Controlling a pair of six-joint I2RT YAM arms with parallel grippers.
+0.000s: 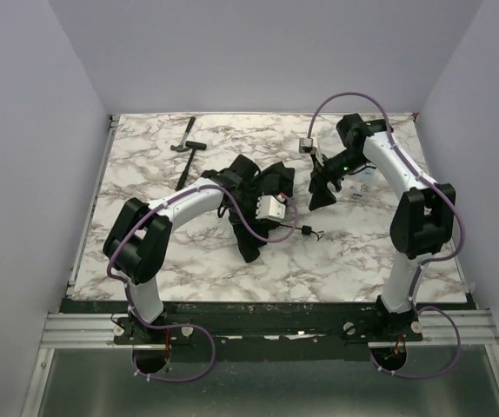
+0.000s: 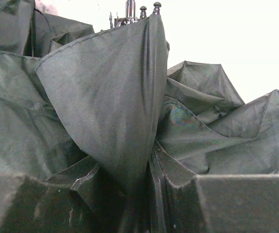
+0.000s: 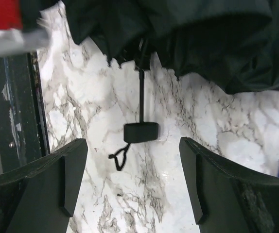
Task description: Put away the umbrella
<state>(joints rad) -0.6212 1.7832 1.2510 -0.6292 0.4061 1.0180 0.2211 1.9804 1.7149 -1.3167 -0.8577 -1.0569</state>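
Two right fingers (image 3: pixel 71 179) are framing the near view, standing wide apart with nothing between them. The right gripper (image 1: pixel 323 193) is hovering at 2 o'clock of the umbrella (image 1: pixel 249 243). One umbrella, canopy crumpled, is lying mid-table (image 1: pixel 362 252). The left gripper (image 2: pixel 147 189) is pinching a canopy fold. One handle (image 3: pixel 140 132) and one strap (image 3: pixel 120 155) are trailing toward 4 o'clock. One hammer (image 1: pixel 186 152) is lying at 11 o'clock.
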